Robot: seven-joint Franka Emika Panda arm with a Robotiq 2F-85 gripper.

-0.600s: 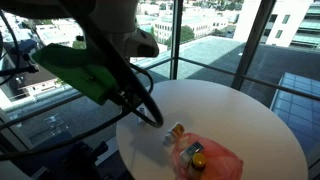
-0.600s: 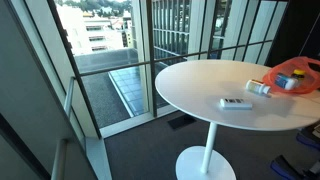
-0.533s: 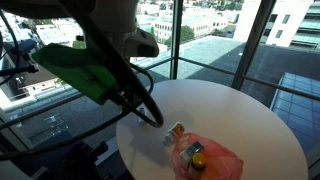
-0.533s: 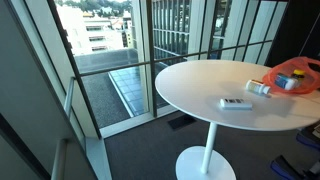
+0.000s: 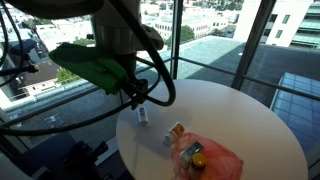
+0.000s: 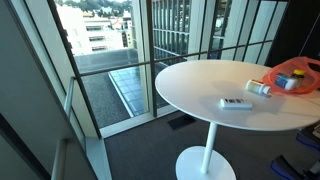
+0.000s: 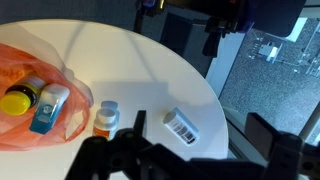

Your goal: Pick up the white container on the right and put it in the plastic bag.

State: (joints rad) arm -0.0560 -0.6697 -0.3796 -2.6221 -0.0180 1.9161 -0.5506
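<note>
The white container (image 7: 182,127) lies on its side near the edge of the round white table (image 7: 120,50), label up. It shows in both exterior views (image 5: 142,115) (image 6: 236,103). The orange plastic bag (image 7: 30,70) lies open on the table with a yellow-lidded item and a blue-white item inside; it also shows in both exterior views (image 5: 215,160) (image 6: 293,73). My gripper (image 7: 185,162) is open and empty, hovering above the container, with one finger on each side of it in the wrist view. In an exterior view the arm (image 5: 120,70) reaches over the table edge.
A small white bottle with an orange label (image 7: 106,118) lies between the container and the bag, also seen in both exterior views (image 5: 176,131) (image 6: 259,89). Glass walls and a railing surround the table (image 6: 200,85). The table edge is close to the container.
The arm has moved only slightly in the exterior view, and the white container now shows more fully beside it. Objects on the table have not moved.
</note>
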